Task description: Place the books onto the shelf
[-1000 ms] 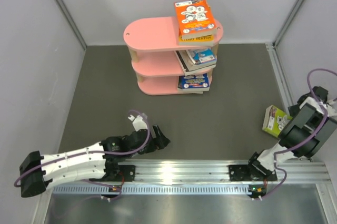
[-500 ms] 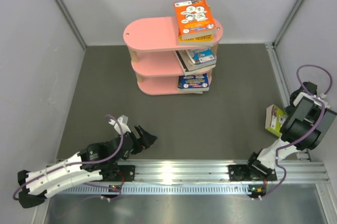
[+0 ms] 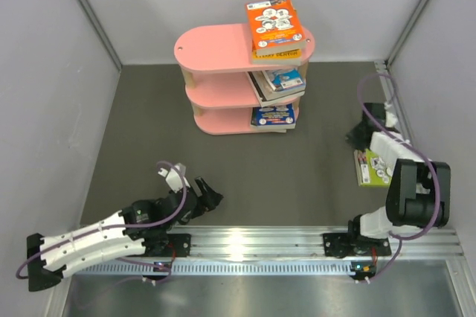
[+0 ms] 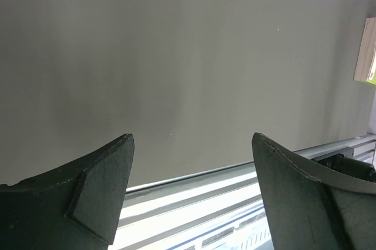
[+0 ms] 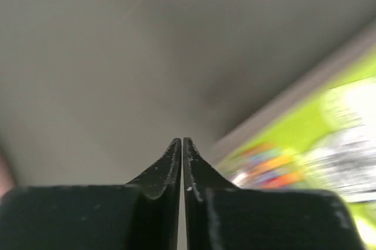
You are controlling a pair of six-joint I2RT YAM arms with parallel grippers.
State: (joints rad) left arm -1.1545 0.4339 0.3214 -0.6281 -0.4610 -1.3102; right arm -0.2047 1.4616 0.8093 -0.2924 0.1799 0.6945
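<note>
Grey matting is seen, lime-green paperback book half hidden by the right arm. Right gripper is pinched shut on nothing, left gripper spread wide.

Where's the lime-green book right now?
Top view: the lime-green book lies flat on the table by the right wall, next to the shut right gripper.

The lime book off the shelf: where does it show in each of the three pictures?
Top external: the book lies flat on the table at the right side, away from the shelf.
Left wrist: a sliver of the book at the right edge.
Right wrist: the book, blurred, at lower right beside the shut jaws.
Shared landmark: the grey table under it in all three.
</note>
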